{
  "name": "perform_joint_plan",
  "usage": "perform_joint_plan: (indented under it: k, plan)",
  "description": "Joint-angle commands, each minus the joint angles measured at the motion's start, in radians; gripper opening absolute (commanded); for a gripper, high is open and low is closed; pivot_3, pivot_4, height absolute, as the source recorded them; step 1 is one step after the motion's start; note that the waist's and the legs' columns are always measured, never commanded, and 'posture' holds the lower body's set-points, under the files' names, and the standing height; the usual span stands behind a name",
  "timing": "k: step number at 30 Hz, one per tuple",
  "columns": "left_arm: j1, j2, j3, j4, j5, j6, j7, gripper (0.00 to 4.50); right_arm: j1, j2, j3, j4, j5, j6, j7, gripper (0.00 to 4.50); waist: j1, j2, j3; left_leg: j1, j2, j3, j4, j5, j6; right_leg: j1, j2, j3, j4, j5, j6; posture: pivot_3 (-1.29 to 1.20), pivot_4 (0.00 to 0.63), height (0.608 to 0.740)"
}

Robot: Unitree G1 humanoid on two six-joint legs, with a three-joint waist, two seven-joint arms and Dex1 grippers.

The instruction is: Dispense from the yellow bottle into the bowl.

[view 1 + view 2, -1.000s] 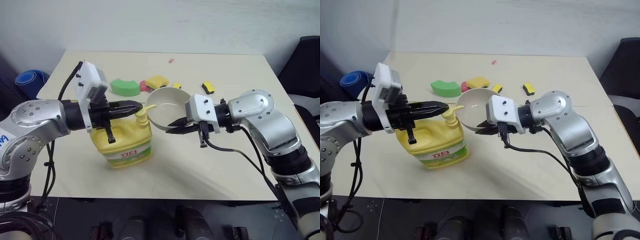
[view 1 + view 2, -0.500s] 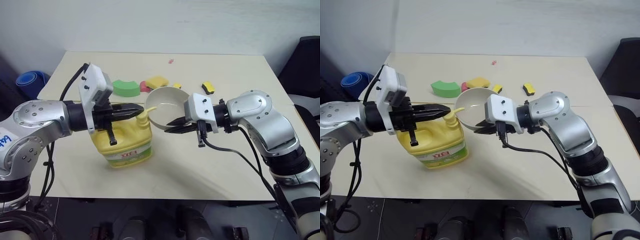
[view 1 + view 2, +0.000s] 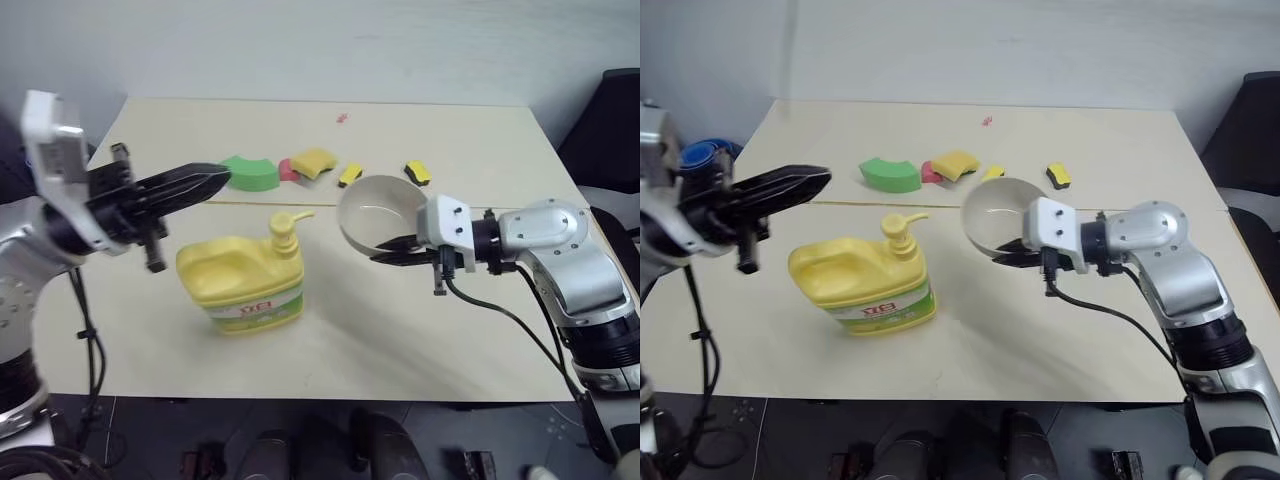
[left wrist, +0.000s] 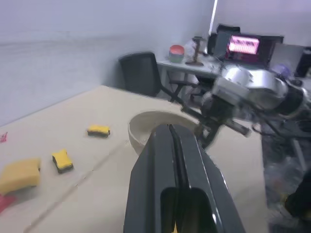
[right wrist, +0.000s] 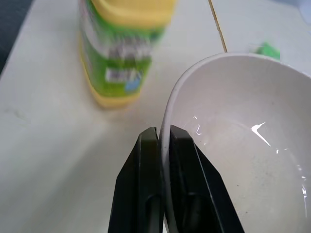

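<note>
The yellow bottle [image 3: 243, 279] stands upright on the table [image 3: 430, 330], pump nozzle [image 3: 288, 219] pointing toward the bowl [image 3: 381, 214], which is now well apart from it on the robot's right. The right hand [image 3: 392, 252] is pinched shut on the bowl's near rim, one finger inside the wall and one outside, as the right wrist view shows; that grip lets it carry the bowl tilted, without a hold underneath. A glossy film inside the bowl suggests the liquid is already in it, so the bowl appears to be on its way clear of the spout. The left hand [image 3: 200, 181] hangs above and to the left of the bottle, fingers pressed together and holding nothing, a shape suited to pushing the pump head down. Sponges [image 3: 314, 162] and a green curved block [image 3: 249, 173] lie behind, out of the way.
</note>
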Motion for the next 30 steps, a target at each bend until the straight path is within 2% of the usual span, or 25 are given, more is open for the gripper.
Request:
perform_joint_plan:
  k: [1, 5, 8, 11, 14, 17, 19, 21, 22, 26, 30]
  plan:
    - [0.125, 0.039, 0.097, 0.006, 0.042, -0.048, -0.088, 0.02, 0.043, 0.018, -0.006, 0.203, -0.062, -0.209, 0.005, 0.0, -0.002, 0.001, 0.001, 0.0, 0.0, 0.0, 0.0, 0.0, 0.0, 0.0, 0.001, 0.0, 0.0, 0.0, 0.0, 0.0, 0.15, 0.74]
    - [0.338, 0.02, 0.189, 0.063, 0.173, -0.178, -0.167, 0.02, 0.039, 0.081, 0.013, 0.508, -0.144, -0.452, -0.033, 0.0, -0.011, 0.003, 0.005, 0.001, 0.001, 0.001, 0.001, 0.0, 0.0, 0.0, 0.001, 0.001, 0.0, 0.0, -0.001, 0.0, 0.15, 0.74]
    - [0.45, -0.006, 0.202, 0.061, 0.25, -0.272, -0.199, 0.02, 0.029, 0.118, 0.005, 0.644, -0.147, -0.528, -0.027, 0.0, -0.022, 0.005, 0.006, 0.001, 0.001, 0.002, 0.001, 0.0, -0.001, -0.001, 0.0, 0.002, 0.001, 0.0, -0.001, 0.0, 0.15, 0.74]
    - [0.522, -0.049, 0.203, 0.093, 0.38, -0.433, -0.177, 0.0, 0.052, 0.129, -0.027, 0.637, -0.101, -0.549, -0.004, 0.84, -0.023, 0.006, 0.006, 0.002, 0.002, 0.001, 0.001, 0.0, -0.001, 0.0, 0.0, 0.003, 0.001, 0.0, -0.002, 0.0, 0.15, 0.74]
    - [0.589, -0.09, 0.203, 0.092, 0.395, -0.465, -0.185, 0.64, 0.104, 0.125, -0.081, 0.55, -0.03, -0.572, 0.003, 1.91, -0.019, 0.006, 0.006, 0.001, 0.002, 0.0, 0.001, 0.0, -0.001, -0.001, 0.0, 0.002, 0.001, 0.0, -0.002, 0.0, 0.15, 0.74]
    - [0.676, -0.121, 0.182, 0.075, 0.423, -0.506, -0.208, 1.6, 0.216, 0.103, -0.163, 0.365, 0.107, -0.487, 0.019, 3.01, -0.019, 0.007, 0.007, 0.001, 0.002, -0.001, 0.0, 0.0, -0.001, 0.0, -0.001, 0.001, 0.002, 0.0, -0.002, 0.0, 0.15, 0.74]
    - [0.735, -0.161, 0.131, 0.097, 0.485, -0.574, -0.204, 2.25, 0.404, 0.06, -0.263, 0.137, 0.242, -0.394, 0.014, 3.69, -0.007, 0.008, 0.007, 0.0, 0.002, -0.001, 0.0, -0.001, 0.0, 0.0, -0.001, 0.001, 0.001, 0.0, -0.002, 0.0, 0.15, 0.74]
    - [0.756, -0.189, 0.104, 0.127, 0.548, -0.662, -0.195, 2.85, 0.531, 0.038, -0.324, -0.001, 0.304, -0.342, 0.002, 4.32, 0.006, 0.009, 0.007, 0.0, 0.002, -0.002, -0.001, -0.003, 0.0, 0.001, -0.001, 0.0, -0.001, 0.0, -0.002, 0.0, 0.15, 0.74]
    - [0.754, -0.205, 0.1, 0.148, 0.58, -0.727, -0.186, 3.17, 0.585, 0.029, -0.339, -0.044, 0.314, -0.322, 0.0, 4.5, 0.01, 0.009, 0.007, 0.0, 0.003, -0.001, -0.001, -0.004, 0.001, 0.001, -0.001, 0.0, -0.003, 0.0, -0.002, 0.0, 0.15, 0.74]
    - [0.773, -0.255, 0.061, 0.217, 0.681, -0.893, -0.145, 4.43, 0.766, 0.007, -0.361, -0.14, 0.252, -0.392, 0.031, 4.5, 0.017, 0.005, 0.005, 0.003, 0.003, 0.0, 0.002, -0.005, 0.003, 0.003, -0.001, 0.001, -0.004, 0.001, -0.002, 0.0, 0.15, 0.74]
    - [0.78, -0.28, 0.025, 0.236, 0.701, -0.939, -0.116, 4.43, 0.782, 0.029, -0.367, -0.128, 0.199, -0.463, -0.006, 4.5, 0.014, 0.005, 0.005, 0.006, 0.003, 0.004, 0.001, -0.006, 0.004, 0.003, -0.001, 0.006, -0.002, 0.002, -0.003, 0.0, 0.15, 0.74]
